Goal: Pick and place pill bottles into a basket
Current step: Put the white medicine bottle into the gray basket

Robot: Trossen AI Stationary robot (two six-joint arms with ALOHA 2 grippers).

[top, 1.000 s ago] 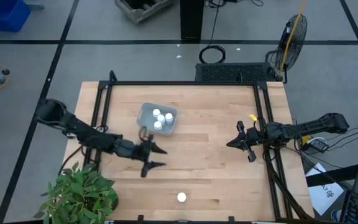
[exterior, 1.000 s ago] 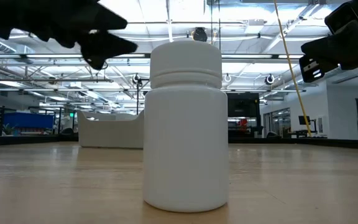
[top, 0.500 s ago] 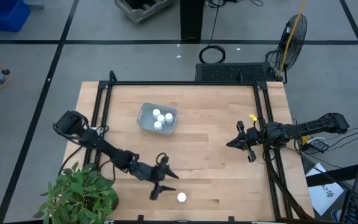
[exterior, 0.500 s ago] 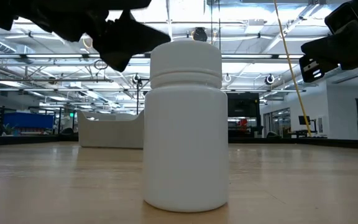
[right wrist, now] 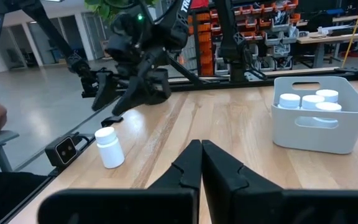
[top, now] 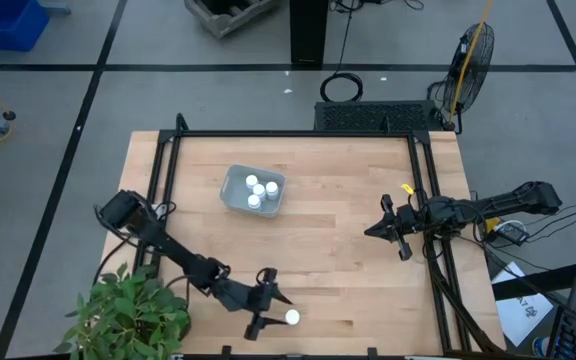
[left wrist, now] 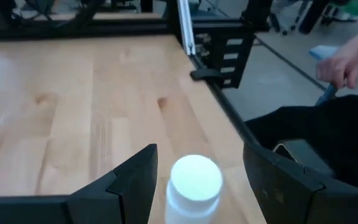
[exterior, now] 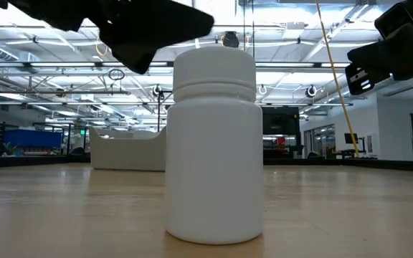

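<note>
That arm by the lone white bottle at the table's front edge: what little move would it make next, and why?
Probably a short drop lower, then closing. The left tool hangs open beside the last bottle, which stands between its fingers in the wrist view but is not yet gripped. Four bottles already sit in the basket, so this one is likely the last to go. The right tool waits shut near the right edge.

It is a big robotics lab or workshop hall: a grey concrete floor (top: 218,95), ceiling trusses with strip lights (exterior: 292,43), shelves of red storage bins (right wrist: 263,15), and a standing fan (top: 471,55).
</note>
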